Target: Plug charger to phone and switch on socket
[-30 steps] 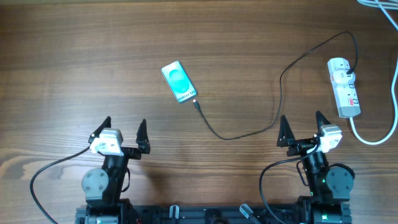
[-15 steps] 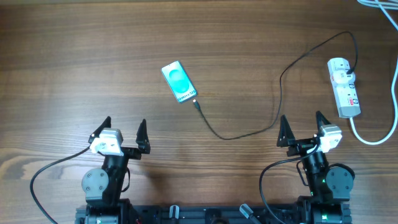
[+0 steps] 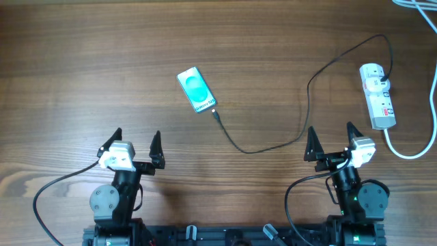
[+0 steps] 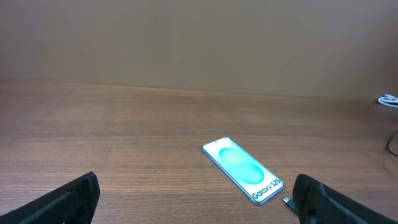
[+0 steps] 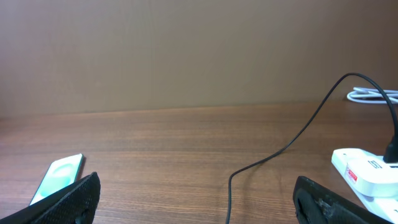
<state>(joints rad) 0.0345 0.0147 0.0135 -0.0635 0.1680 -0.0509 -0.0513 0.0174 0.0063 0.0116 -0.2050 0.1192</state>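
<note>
The phone (image 3: 196, 89) lies flat mid-table with its teal screen up; it also shows in the left wrist view (image 4: 243, 170) and at the left edge of the right wrist view (image 5: 55, 177). The charger cable (image 3: 307, 89) runs from the socket to a connector tip (image 3: 217, 116) lying just below the phone's lower end, apart from it; the tip shows in the left wrist view (image 4: 288, 201). The white socket (image 3: 377, 96) sits at the far right, also in the right wrist view (image 5: 367, 173). My left gripper (image 3: 134, 142) and right gripper (image 3: 330, 134) are open and empty near the front edge.
A thick white cord (image 3: 410, 152) loops from the socket's near end off the right side. More white cord (image 3: 416, 10) lies at the top right corner. The wooden table (image 3: 82, 61) stretches bare to the left.
</note>
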